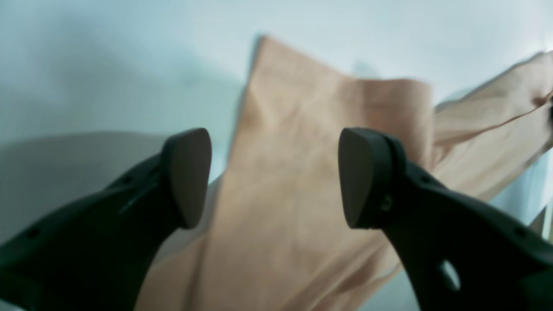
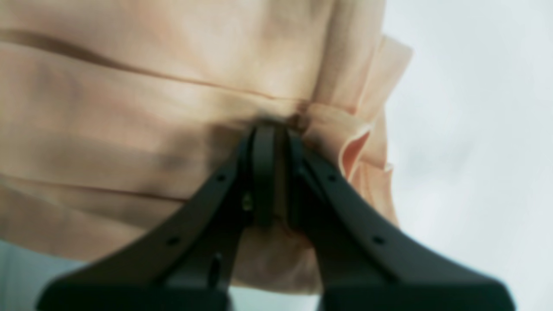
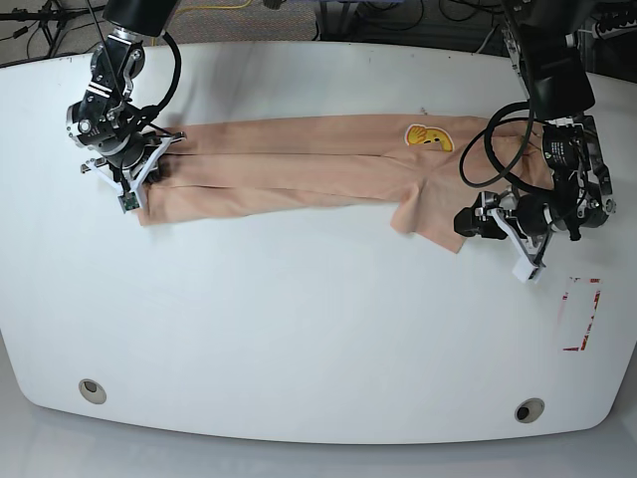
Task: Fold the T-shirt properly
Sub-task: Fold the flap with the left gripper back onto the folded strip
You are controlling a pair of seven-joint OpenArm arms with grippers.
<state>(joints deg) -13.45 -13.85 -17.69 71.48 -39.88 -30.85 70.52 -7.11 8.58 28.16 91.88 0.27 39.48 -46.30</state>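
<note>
The peach T-shirt (image 3: 299, 164) lies folded into a long band across the white table (image 3: 299, 329), with its yellow emblem (image 3: 428, 136) facing up near the right end. On the left of the base view my right gripper (image 3: 147, 167) is shut on the band's end; the right wrist view shows its jaws (image 2: 270, 129) pinching bunched cloth (image 2: 151, 108). My left gripper (image 3: 468, 221) hovers open at the shirt's right end beside a hanging flap (image 3: 426, 214). In the left wrist view its fingers (image 1: 188, 177) stand wide apart over the cloth (image 1: 293, 172), holding nothing.
A red-outlined rectangle (image 3: 579, 314) is marked on the table at the right. Two round holes (image 3: 92, 389) (image 3: 529, 409) sit near the front edge. Cables and stands crowd the space behind the table's far edge.
</note>
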